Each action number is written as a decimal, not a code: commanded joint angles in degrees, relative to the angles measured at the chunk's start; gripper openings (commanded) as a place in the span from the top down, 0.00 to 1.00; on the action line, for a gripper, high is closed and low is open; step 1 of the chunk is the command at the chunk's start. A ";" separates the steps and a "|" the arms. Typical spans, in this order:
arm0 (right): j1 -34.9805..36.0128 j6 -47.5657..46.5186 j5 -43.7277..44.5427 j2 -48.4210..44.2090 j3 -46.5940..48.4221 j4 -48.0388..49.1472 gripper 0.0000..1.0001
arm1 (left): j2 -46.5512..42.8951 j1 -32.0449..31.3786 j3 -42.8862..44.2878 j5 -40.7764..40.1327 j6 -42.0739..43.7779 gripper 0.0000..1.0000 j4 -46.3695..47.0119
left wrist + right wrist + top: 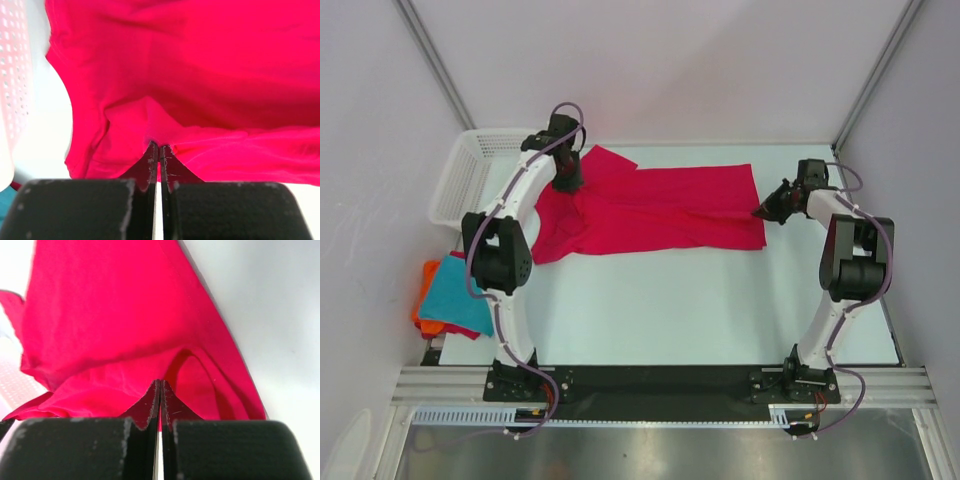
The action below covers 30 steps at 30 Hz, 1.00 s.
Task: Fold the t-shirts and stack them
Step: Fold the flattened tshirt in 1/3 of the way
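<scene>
A large crimson-pink t-shirt (660, 212) lies spread across the far half of the table, partly folded along its length. My left gripper (569, 184) is shut on a pinch of its cloth (165, 135) near the collar end on the left. My right gripper (761, 211) is shut on its cloth (150, 365) at the hem end on the right. A teal t-shirt (460, 293) lies folded on an orange t-shirt (424, 290) at the table's left edge.
A white plastic mesh basket (468, 176) stands at the far left, just to the left of the left gripper; it also shows in the left wrist view (12, 75). White walls close the table on the left, back and right.
</scene>
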 commanded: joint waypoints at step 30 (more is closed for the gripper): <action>4.00 -5.34 2.02 -56.77 -19.40 -23.77 1.00 | -57.00 -0.25 -30.52 11.83 -6.53 0.99 -9.45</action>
